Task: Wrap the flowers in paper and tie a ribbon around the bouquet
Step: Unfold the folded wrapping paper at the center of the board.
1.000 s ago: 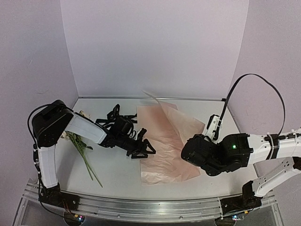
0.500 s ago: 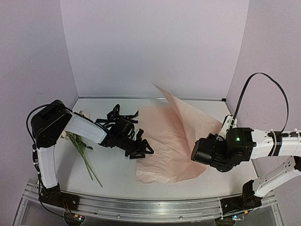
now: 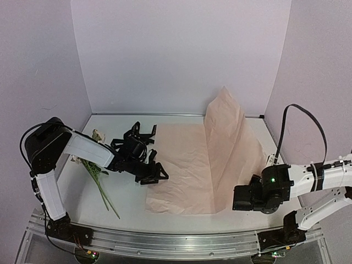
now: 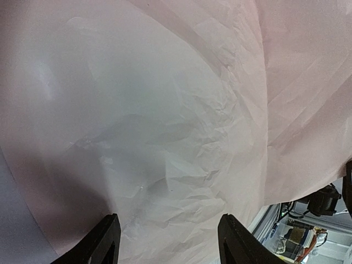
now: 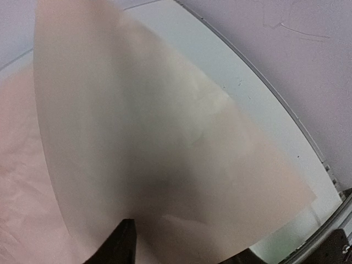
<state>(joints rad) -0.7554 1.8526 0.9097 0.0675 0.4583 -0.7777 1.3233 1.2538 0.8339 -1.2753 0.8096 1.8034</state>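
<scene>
White table top sits between pale purple walls. Left of the big thin pink sheet of paper lie the pink and cream flowers with long green stems. The left claw is at the paper's left edge, fingers wide apart, gripping nothing. The paper's right side stands up in a tall fold. The right claw is at the paper's near right corner. I cannot tell if it is open or holding the paper.

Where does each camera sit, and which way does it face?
Top external: above and behind, looking down on table, paper, flowers; both arms show.
Left wrist: on the left arm, close over crinkled paper; two fingers of left hand show.
Right wrist: on the right arm, facing raised paper; one finger of right hand shows.
Shared: all see the paper.
</scene>
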